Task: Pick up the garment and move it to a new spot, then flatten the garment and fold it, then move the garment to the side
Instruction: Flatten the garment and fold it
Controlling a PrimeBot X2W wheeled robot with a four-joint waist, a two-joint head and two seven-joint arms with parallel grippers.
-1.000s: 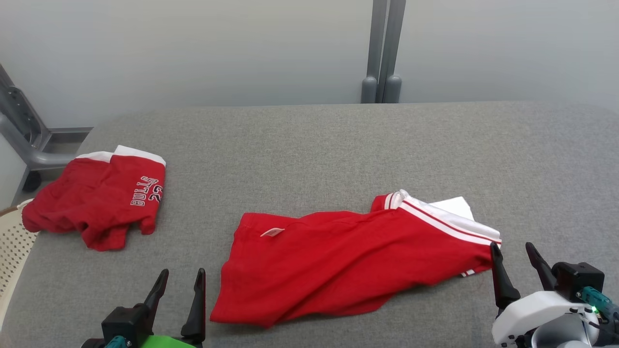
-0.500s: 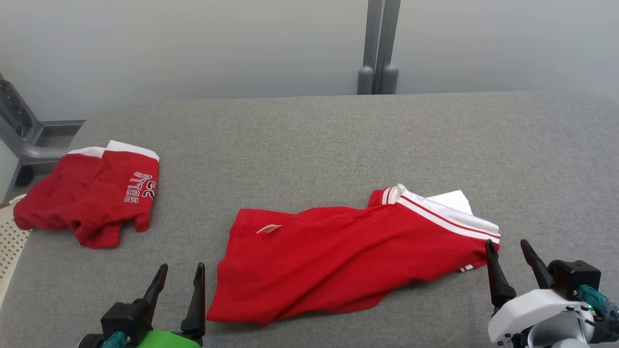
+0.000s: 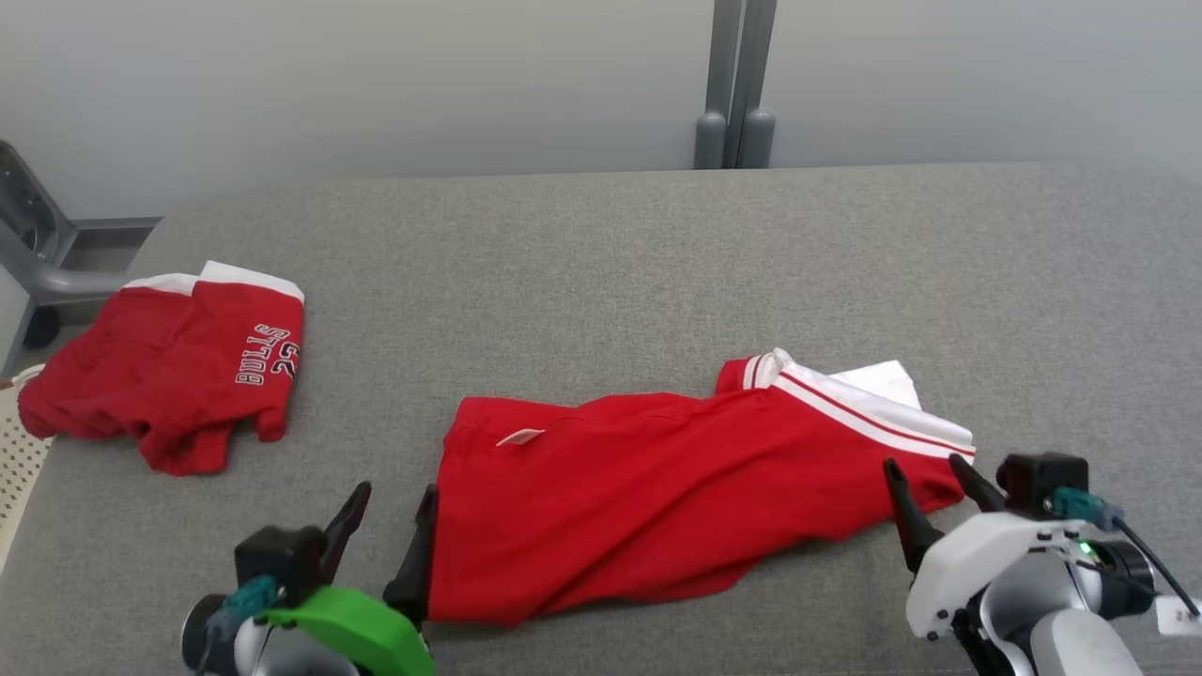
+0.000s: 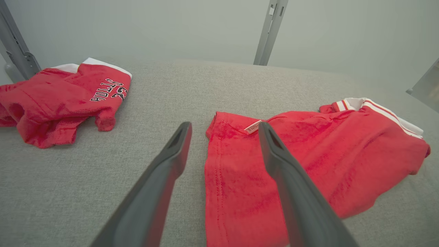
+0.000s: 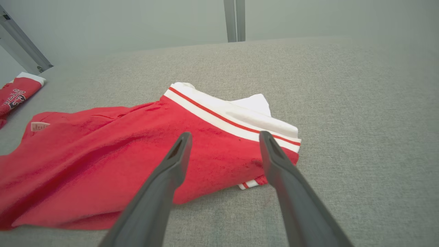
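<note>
A: Garment, position?
B: Red garment (image 3: 676,479), loosely spread and wrinkled, on the grey table (image 3: 601,282). It lies toward the near edge, centre to right in the head view.
A: Axis?
B: Long axis runs left to right, tilting slightly away at the right. A white striped band (image 3: 873,418) marks the right end, with a white flap behind it. Plain hem at the left end, small label (image 3: 519,437) by the far left corner.
A: Claws?
B: Both released, jaws wide, nothing held. The left claw (image 3: 395,491) straddles the left hem, one finger over cloth and the other over bare table. Contact: cannot tell. The right claw (image 3: 922,461) sits at the near right corner, just below the band, fingers over red cloth.
A: Further out?
B: A second red garment (image 3: 169,366), folded, lettered "BULLS 23", far left of the table, well apart. Cream perforated basket (image 3: 14,451) at the left margin. Grey post (image 3: 737,84) behind the table.
</note>
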